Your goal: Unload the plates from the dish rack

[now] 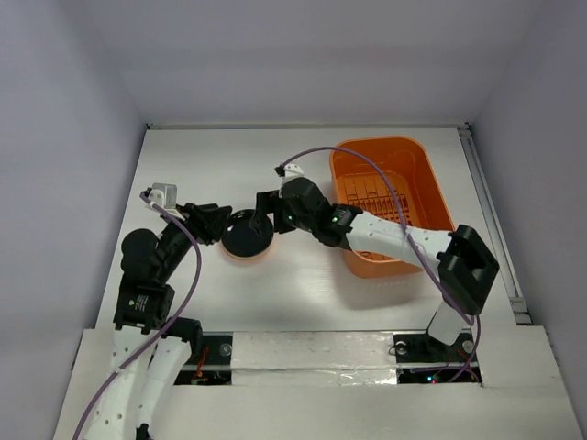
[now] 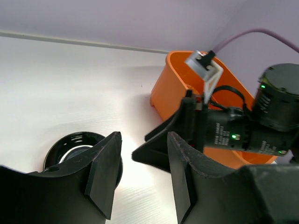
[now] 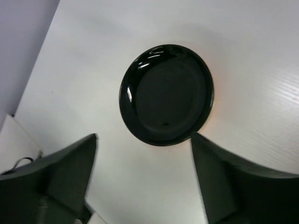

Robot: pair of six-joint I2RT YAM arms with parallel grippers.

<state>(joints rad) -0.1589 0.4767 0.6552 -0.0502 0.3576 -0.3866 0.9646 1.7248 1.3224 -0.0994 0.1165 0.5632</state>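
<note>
A black plate lies flat on the white table left of the orange dish rack. An orange rim shows under its near edge. My right gripper hovers just right of the plate, wide open and empty. In the right wrist view the plate lies beyond my open right gripper. My left gripper sits at the plate's left edge. In the left wrist view the left gripper has its jaws apart with table and the right gripper's tips showing between them, and the plate is to the left. The rack stands behind.
The right arm stretches across the rack's near left corner and hides part of its inside. Its wrist fills the space right in front of the left gripper. Purple cables loop over both arms. White walls close in the table on three sides.
</note>
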